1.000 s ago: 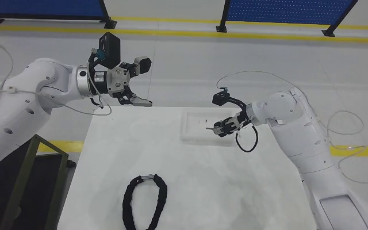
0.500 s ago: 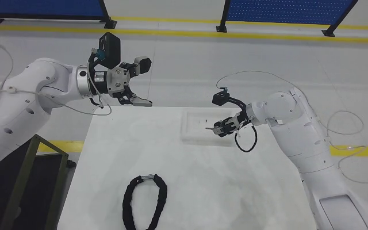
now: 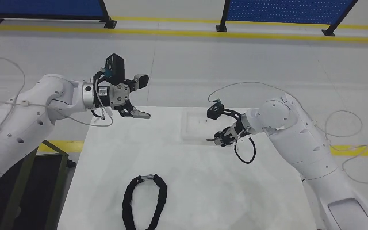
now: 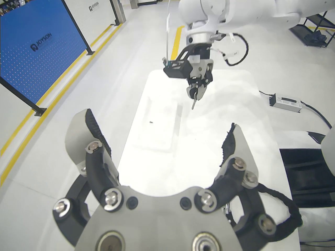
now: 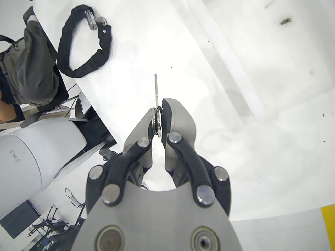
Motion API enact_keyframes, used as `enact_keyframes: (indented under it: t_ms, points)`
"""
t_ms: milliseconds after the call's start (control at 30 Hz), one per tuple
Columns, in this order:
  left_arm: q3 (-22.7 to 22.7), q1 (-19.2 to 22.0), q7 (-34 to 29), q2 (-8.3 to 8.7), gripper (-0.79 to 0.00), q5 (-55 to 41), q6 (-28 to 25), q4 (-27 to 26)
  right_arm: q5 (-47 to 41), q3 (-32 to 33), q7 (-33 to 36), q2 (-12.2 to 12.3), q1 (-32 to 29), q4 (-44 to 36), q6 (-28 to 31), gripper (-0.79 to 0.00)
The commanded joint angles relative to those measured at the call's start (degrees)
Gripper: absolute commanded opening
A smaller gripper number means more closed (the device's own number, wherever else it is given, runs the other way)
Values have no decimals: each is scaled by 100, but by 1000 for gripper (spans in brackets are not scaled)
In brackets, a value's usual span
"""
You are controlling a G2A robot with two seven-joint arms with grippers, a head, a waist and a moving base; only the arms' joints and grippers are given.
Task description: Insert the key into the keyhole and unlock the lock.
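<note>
We reckon it's the carry step: right gripper (image 3: pixel 217 138) is clamped on the key (image 5: pixel 156 87), up over the table (image 3: pixel 230 190) by the shallow tray (image 3: pixel 192 123), well apart from the lock (image 3: pixel 144 201) at the near edge. Left gripper (image 3: pixel 140 98) hangs by the far left corner, jaws wide apart, nothing in them. Next: line key tip up w/ the lock's metal end (image 5: pixel 92 23), prob. w/ left steadying. Right wrist view gives blade direction. Top view's too coarse for that but gives the gap btw. key and lock.
</note>
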State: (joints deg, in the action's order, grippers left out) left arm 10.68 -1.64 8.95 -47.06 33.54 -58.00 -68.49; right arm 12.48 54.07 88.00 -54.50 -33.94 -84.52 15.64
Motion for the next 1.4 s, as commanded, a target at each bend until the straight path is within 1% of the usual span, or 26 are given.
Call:
enact_keyframes:
  t_ms: [0,67,167,233,300,400,500,600,667,733,1000,1367]
  points:
    - [-26,-145,68,35,0,183,0,-33,-375,-122,0,208,69,-166,-162,-785]
    - [-57,-269,175,88,0,362,0,-96,-767,-229,0,435,151,-343,-304,-785]
    - [-94,-478,393,193,0,595,0,-177,-1359,-410,0,795,262,-644,-332,-785]
    - [-94,-642,586,281,0,768,0,-286,-1855,-548,0,1053,334,-889,-162,-785]
    - [-94,-818,724,385,0,1098,0,-350,-2144,-680,0,1322,436,-1009,-102,-785]
    - [-94,-1067,1033,556,0,1518,0,-485,-2805,-902,0,1684,565,-1147,65,-785]
    - [-94,-1242,1357,748,0,2044,0,-518,-3215,-1133,0,1985,736,-1247,65,-785]
    - [-94,-1430,1670,892,0,2409,0,-440,-3701,-1371,0,2195,869,-1312,66,-785]
    - [-94,-1550,1766,939,0,2554,0,-383,-4024,-1526,0,2284,969,-1337,66,-785]
    - [-94,-1667,1718,939,0,2680,0,-342,-4090,-1579,0,2309,1005,-1325,66,-785]
    - [-94,-1962,1067,728,0,2977,0,-353,-4090,-1579,0,2309,1005,-1325,66,-785]
    - [-94,-1962,1067,728,0,2977,0,-353,-4090,-1579,0,2309,1005,-1325,66,-785]
